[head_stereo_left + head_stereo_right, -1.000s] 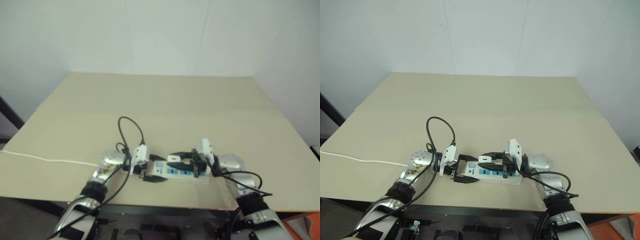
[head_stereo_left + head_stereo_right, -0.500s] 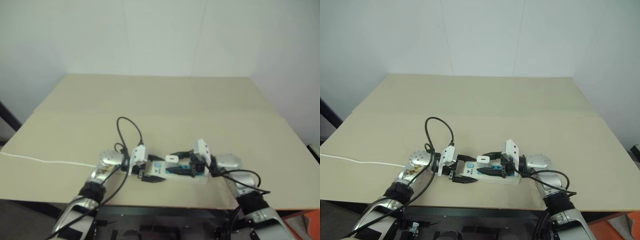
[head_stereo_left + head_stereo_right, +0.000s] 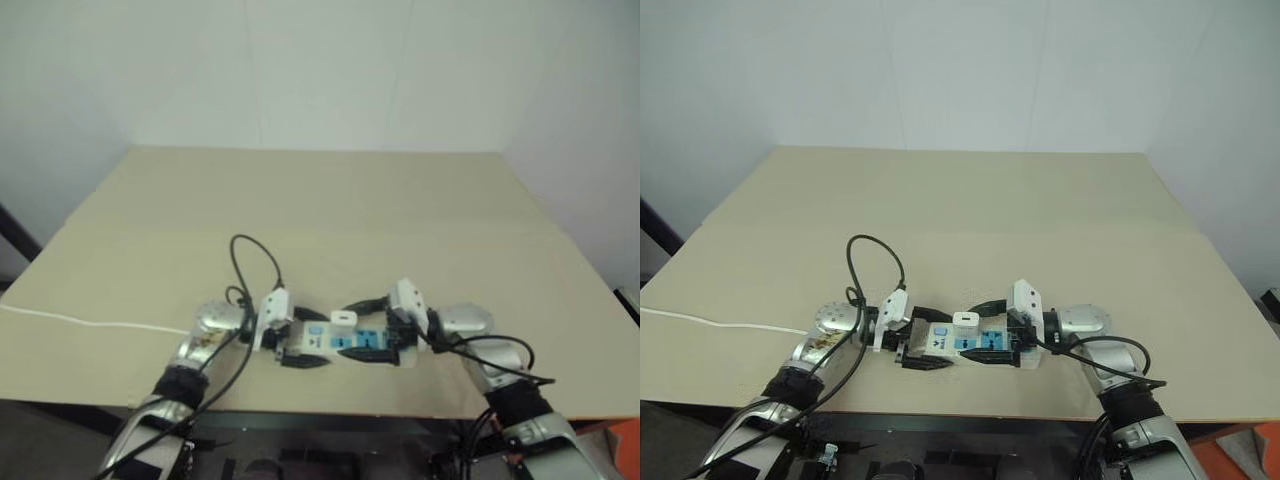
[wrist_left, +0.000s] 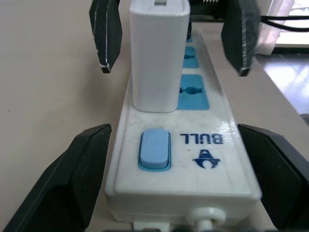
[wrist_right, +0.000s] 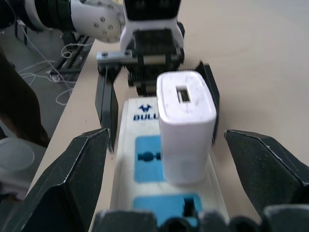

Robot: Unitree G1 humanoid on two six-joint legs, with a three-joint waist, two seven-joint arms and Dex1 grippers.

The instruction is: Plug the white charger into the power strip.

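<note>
The power strip (image 3: 975,348) lies near the table's front edge, its blue sockets up. The white charger (image 4: 159,53) stands upright in the socket next to the blue switch (image 4: 154,149). My left gripper (image 4: 172,129) is open, with its black fingers (image 4: 72,183) on either side of the strip's switch end. From the opposite end, my right gripper (image 5: 166,134) is open too. Its fingers (image 4: 104,34) flank the charger with a clear gap on each side. In the head views the left gripper (image 3: 925,347) and right gripper (image 3: 982,336) face each other along the strip.
A thin white cord (image 3: 720,322) runs over the beige table (image 3: 970,210) from its left edge towards my left arm. A black cable loop (image 3: 875,262) rises from the left wrist. The table's front edge lies just below the strip. A white wall stands behind.
My right gripper has opened and let go of the charger, which now stands alone in the strip. The left gripper's fingers have spread a little wider.
</note>
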